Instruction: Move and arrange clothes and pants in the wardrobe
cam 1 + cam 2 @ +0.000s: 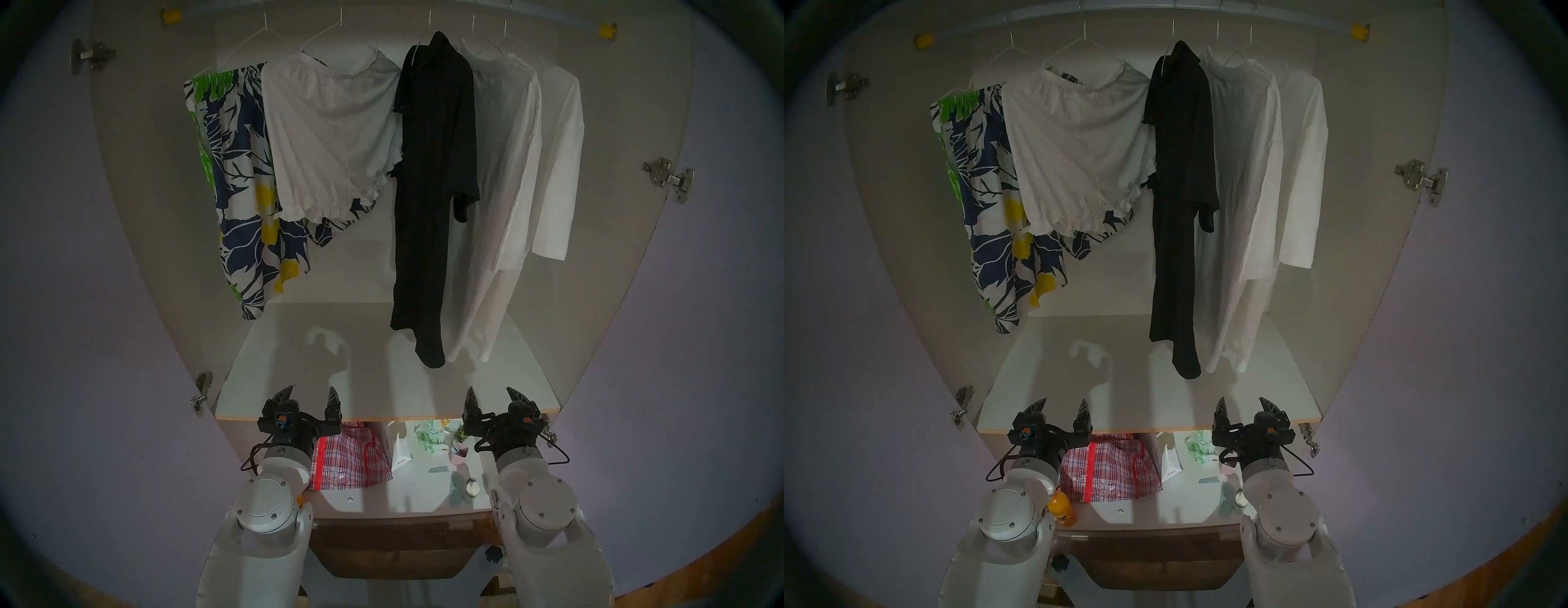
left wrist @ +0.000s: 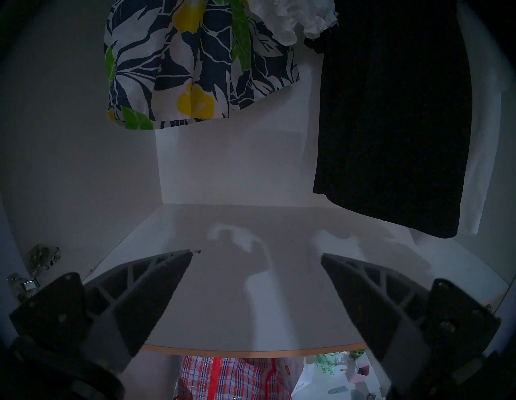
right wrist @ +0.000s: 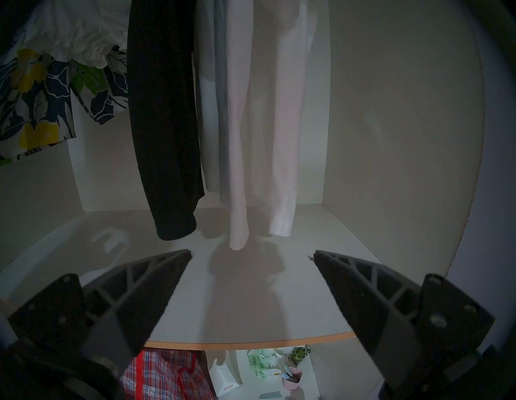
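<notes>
Now, from nine o'clock to three, I see the clothes [image 1: 437,178] hanging on the wardrobe [image 1: 140,212] rail while my left gripper [image 1: 309,401] and right gripper [image 1: 496,401] hover at six, spread wide and empty.

Five garments are hanging across the upper frame: two white T-shirts [image 1: 505,178] [image 1: 560,170], one black one [image 1: 428,204], one ruffled white one [image 1: 331,140], one leaf-print one [image 1: 237,204]. One plaid bag [image 1: 352,458] is sitting at lower centre.
</notes>
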Action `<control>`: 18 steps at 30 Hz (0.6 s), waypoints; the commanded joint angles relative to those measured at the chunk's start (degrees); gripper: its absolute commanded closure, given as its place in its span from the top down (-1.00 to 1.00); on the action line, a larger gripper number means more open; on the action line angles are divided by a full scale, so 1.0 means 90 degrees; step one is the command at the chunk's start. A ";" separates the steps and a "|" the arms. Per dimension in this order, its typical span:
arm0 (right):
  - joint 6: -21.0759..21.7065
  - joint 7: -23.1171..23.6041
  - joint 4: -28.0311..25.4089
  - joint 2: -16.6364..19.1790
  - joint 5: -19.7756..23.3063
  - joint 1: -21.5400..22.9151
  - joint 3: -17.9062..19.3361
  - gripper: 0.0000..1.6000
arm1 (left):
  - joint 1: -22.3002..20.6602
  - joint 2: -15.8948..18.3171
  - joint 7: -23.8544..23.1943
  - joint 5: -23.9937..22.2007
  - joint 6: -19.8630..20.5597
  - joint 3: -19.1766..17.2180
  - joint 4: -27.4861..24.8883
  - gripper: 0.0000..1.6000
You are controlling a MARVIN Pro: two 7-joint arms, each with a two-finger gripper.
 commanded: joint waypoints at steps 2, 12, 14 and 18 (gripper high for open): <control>-0.0516 0.0232 -0.0339 0.0217 -0.0117 -0.0009 -0.0124 1.00 | -0.0041 0.0001 -0.0016 -0.0005 -0.0024 0.0011 -0.0135 1.00; -0.0802 0.0738 -0.0834 0.0422 0.0379 0.0317 -0.0010 1.00 | -0.0046 0.0003 -0.0009 -0.0005 -0.0031 0.0014 -0.0124 1.00; -0.0812 0.0735 -0.0852 0.0398 0.0454 0.0406 0.0050 1.00 | -0.0045 0.0004 -0.0010 -0.0005 -0.0030 0.0014 -0.0127 1.00; -0.0759 0.0810 -0.0901 0.0413 0.0668 0.0598 0.0267 1.00 | -0.0043 0.0005 -0.0009 -0.0006 -0.0029 0.0015 -0.0129 1.00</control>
